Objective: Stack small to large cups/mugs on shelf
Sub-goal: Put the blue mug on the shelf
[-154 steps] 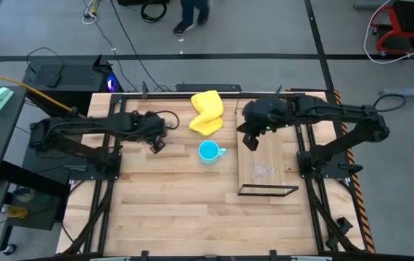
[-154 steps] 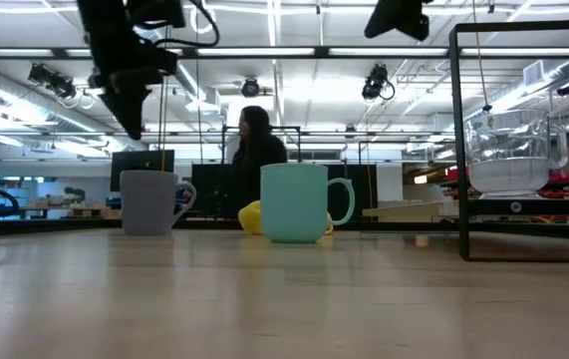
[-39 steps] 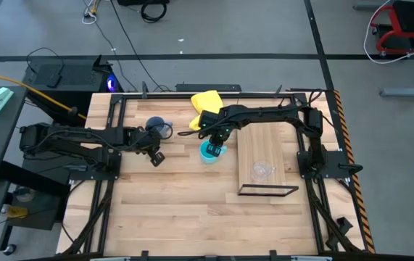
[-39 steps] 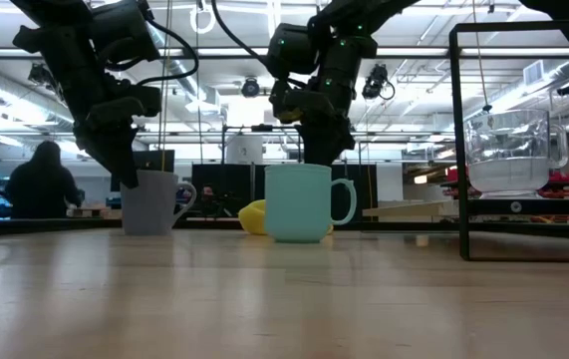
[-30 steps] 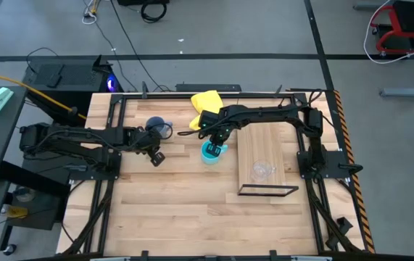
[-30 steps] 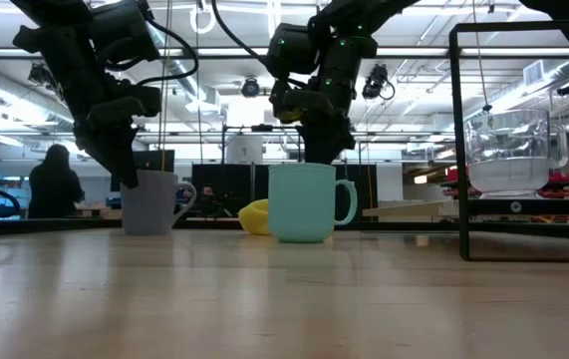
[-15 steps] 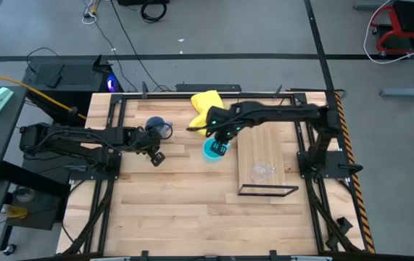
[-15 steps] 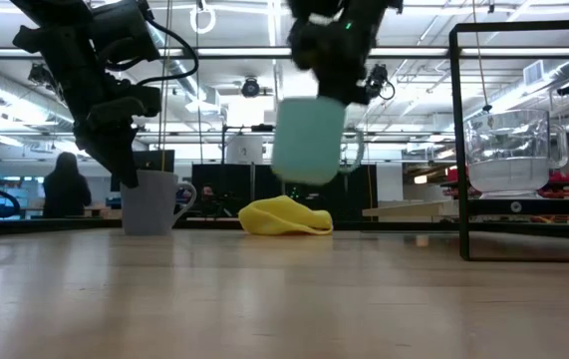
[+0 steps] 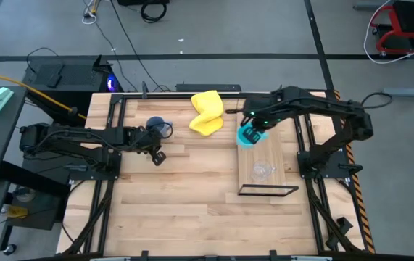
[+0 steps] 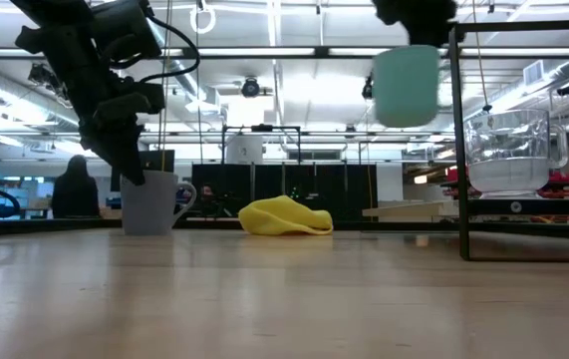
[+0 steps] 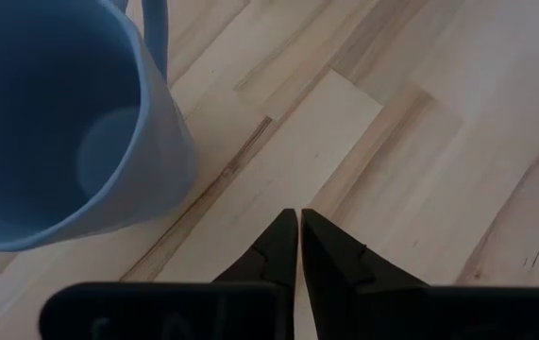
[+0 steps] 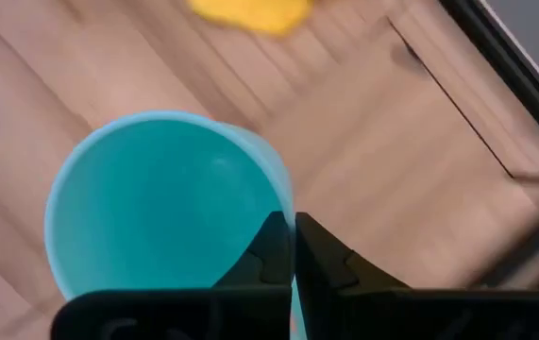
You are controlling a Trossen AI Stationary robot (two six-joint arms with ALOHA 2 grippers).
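My right gripper (image 9: 254, 125) is shut on the cyan-blue mug (image 9: 247, 135), high above the table at the far left corner of the shelf (image 9: 279, 156). The low view shows the mug (image 10: 407, 86) in the air beside the shelf's black frame (image 10: 458, 140). The clear glass cup (image 9: 262, 170) stands on the shelf board; it also shows in the low view (image 10: 511, 150). The grey-blue mug (image 9: 159, 128) stands on the table at the left. My left gripper (image 9: 156, 154) is shut and empty just near of it, apart from the mug (image 11: 52, 142). My right gripper pinches the cyan mug's wall at its rim (image 12: 286, 210), one finger inside the mug and one outside. The fingers come from above, pointing down. The mug hangs upright below the fingers, lifted clear of the table and the shelf.
A yellow cloth (image 9: 207, 112) lies crumpled at the table's far middle, also in the low view (image 10: 284, 216). Bare planks (image 9: 192, 203) fill the table's near half. A person shows in the room behind the table (image 10: 75, 184).
My right gripper has lifted the cyan mug off the table and carried it up and toward the table's right edge, to the shelf's far left corner. The mug stays upright. The left arm has moved down.
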